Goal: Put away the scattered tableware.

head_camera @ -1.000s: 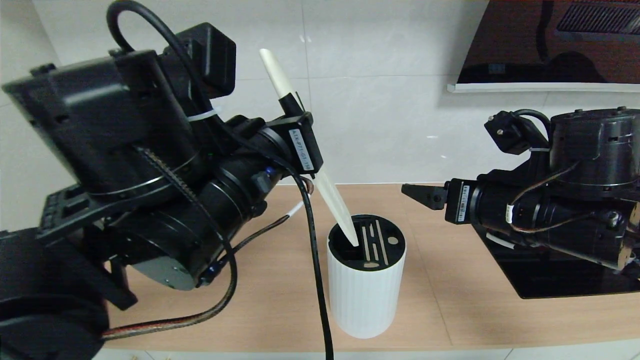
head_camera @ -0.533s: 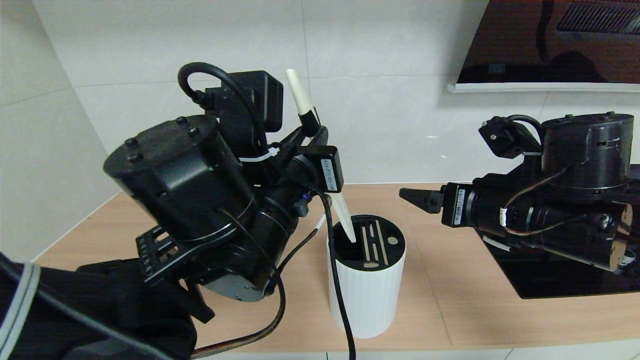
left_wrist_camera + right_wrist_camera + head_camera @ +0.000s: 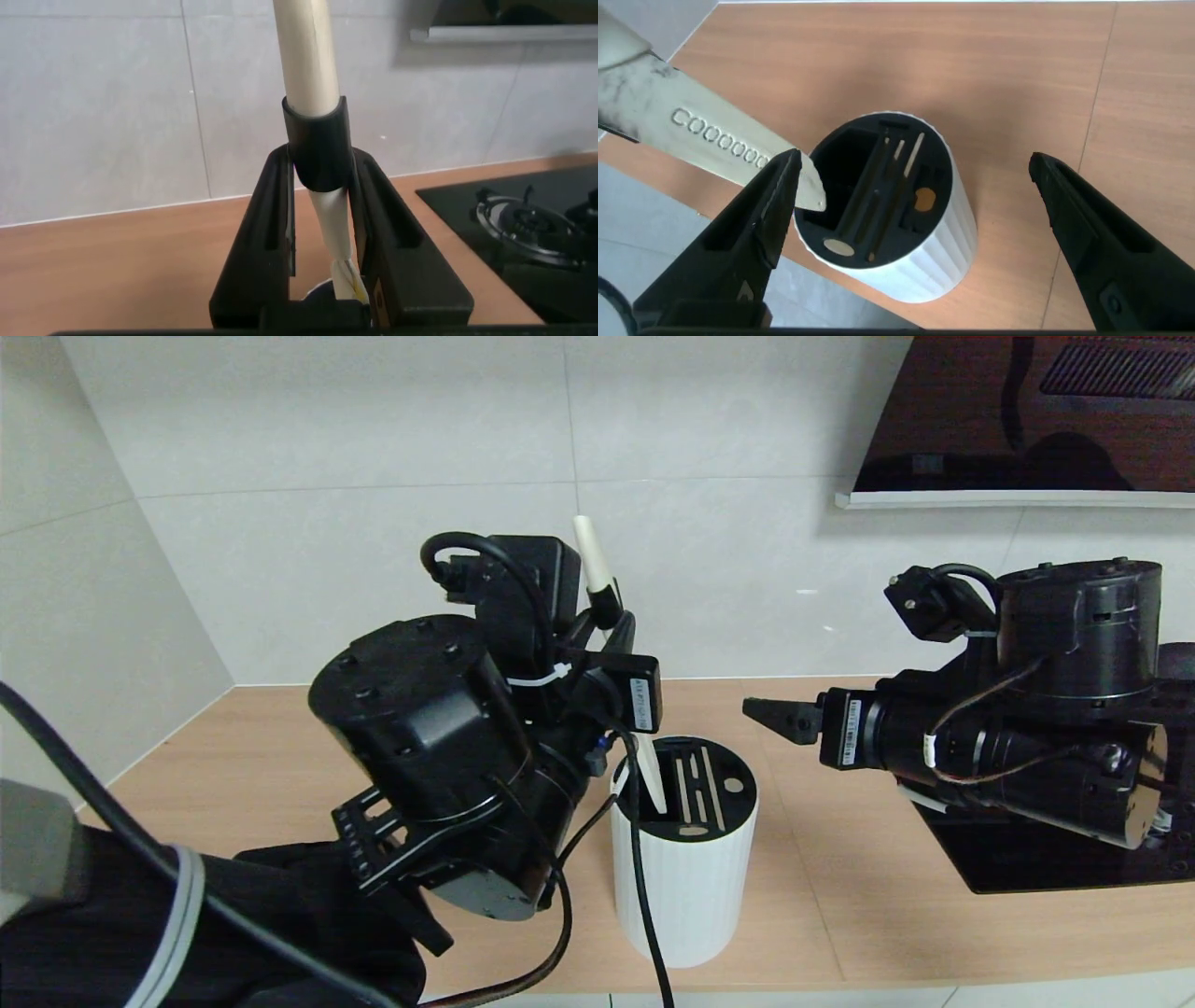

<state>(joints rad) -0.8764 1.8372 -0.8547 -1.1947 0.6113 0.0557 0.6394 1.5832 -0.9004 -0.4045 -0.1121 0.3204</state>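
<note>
At the largest opening of the white holder (image 3: 686, 887) dipped a cream knife (image 3: 652, 775), clenched in the left claw (image 3: 611, 616), while the right claw (image 3: 770, 717) gaped beside the holder.

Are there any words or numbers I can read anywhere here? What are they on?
White sticker on the left wrist: dark print, too small to read.
White sticker on the right wrist: also too small to read.
Cream-handled knife with a pale blade: a row of little rings, a pattern, not letters.
White ribbed cylindrical holder: no writing.
</note>
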